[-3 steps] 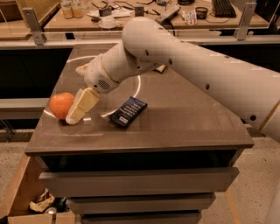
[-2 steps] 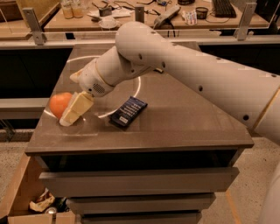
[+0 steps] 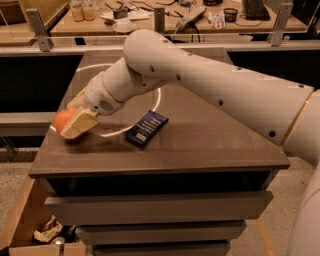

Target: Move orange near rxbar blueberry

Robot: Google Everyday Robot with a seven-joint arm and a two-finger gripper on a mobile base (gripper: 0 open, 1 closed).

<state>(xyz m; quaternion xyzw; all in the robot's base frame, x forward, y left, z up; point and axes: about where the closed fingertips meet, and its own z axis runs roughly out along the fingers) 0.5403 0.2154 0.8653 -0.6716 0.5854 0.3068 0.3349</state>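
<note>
The orange (image 3: 60, 120) sits near the left edge of the dark table (image 3: 215, 145). My gripper (image 3: 71, 120) is at the orange, and its pale end covers the fruit's right side. The white arm reaches down to it from the right. The rxbar blueberry (image 3: 146, 128), a flat navy bar with white print, lies on the table about one bar-length to the right of the orange. It is apart from both the orange and the gripper.
The table's left edge (image 3: 42, 155) is just beside the orange, with drawers (image 3: 155, 205) below the top. A cardboard box with scraps (image 3: 35, 235) stands on the floor at the lower left. A cluttered desk (image 3: 150, 15) with rails runs behind.
The gripper has moved a little left and down onto the orange. The orange has shifted slightly left toward the table's edge. The rxbar has not moved.
</note>
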